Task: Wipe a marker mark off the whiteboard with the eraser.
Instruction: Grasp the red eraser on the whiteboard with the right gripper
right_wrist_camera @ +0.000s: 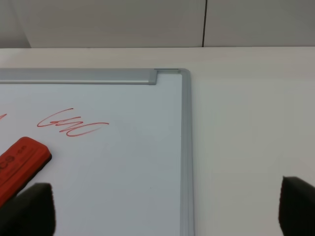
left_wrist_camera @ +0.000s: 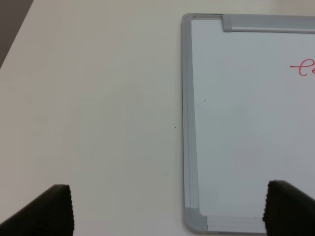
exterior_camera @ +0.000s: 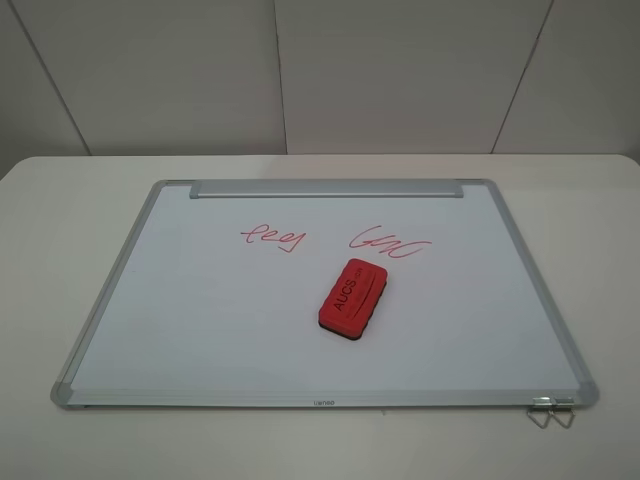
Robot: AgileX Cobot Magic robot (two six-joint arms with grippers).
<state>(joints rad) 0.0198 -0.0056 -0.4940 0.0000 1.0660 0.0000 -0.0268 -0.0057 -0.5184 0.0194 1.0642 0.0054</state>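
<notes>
The whiteboard (exterior_camera: 200, 320) lies flat on the table, silver tray strip (exterior_camera: 325, 188) along its far edge. The marker mark (exterior_camera: 272, 237), a short red looped scribble, sits left of centre on the board; only its first loop (left_wrist_camera: 305, 68) shows in the left wrist view. The red eraser (exterior_camera: 353, 297) rests on the board near the middle, lettering up, its end (right_wrist_camera: 19, 160) visible to the right wrist. My left gripper (left_wrist_camera: 170, 216) hangs open over the board's near left corner. My right gripper (right_wrist_camera: 165, 211) is open over the board's right edge. Neither arm appears in the exterior view.
A second red zigzag scribble (exterior_camera: 390, 243) lies right of the marker mark, just beyond the eraser. Two metal hanger clips (exterior_camera: 550, 410) stick out from the board's near right corner. The white table (exterior_camera: 60, 260) surrounds the board; a panelled wall (exterior_camera: 320, 70) stands behind.
</notes>
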